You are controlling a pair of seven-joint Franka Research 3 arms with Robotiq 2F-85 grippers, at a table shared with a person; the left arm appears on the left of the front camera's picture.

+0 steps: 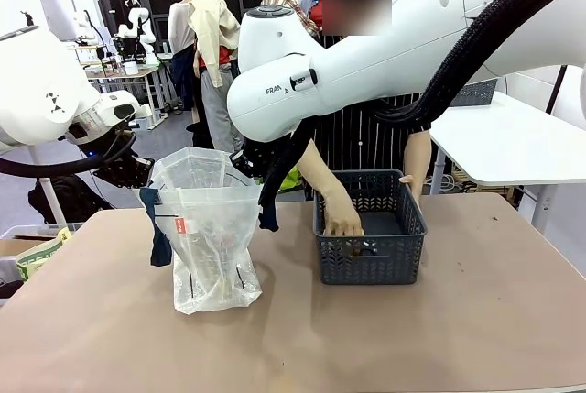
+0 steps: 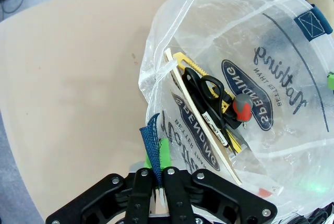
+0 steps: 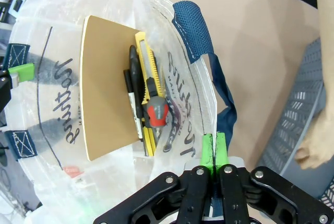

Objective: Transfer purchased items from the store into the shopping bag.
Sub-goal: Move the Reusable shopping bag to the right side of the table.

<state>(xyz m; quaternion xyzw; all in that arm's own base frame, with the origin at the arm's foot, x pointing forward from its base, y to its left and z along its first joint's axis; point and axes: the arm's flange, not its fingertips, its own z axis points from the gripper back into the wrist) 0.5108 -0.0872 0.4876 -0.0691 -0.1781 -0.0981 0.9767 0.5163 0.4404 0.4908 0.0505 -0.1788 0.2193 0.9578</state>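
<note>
The shopping bag (image 1: 215, 246) stands open on the table, left of the store basket (image 1: 369, 260). My left gripper (image 1: 151, 180) is shut on its left rim by a navy handle (image 2: 151, 145). My right gripper (image 1: 251, 171) is shut on the opposite rim (image 3: 209, 125). Down inside the bag (image 2: 271, 51) lie a tan card (image 3: 104, 88), a yellow cutter (image 3: 142, 51), black scissors (image 2: 209, 91), a black marker (image 3: 133, 93) and a red, yellow and black gadget (image 3: 156, 112). A person's hand (image 1: 343, 221) reaches into the basket (image 3: 308, 98).
The brown table (image 1: 458, 338) stretches right of and in front of the basket. My right arm's white link and black hose (image 1: 366, 54) hang over the middle. A white table (image 1: 513, 141) stands at the far right, behind the person.
</note>
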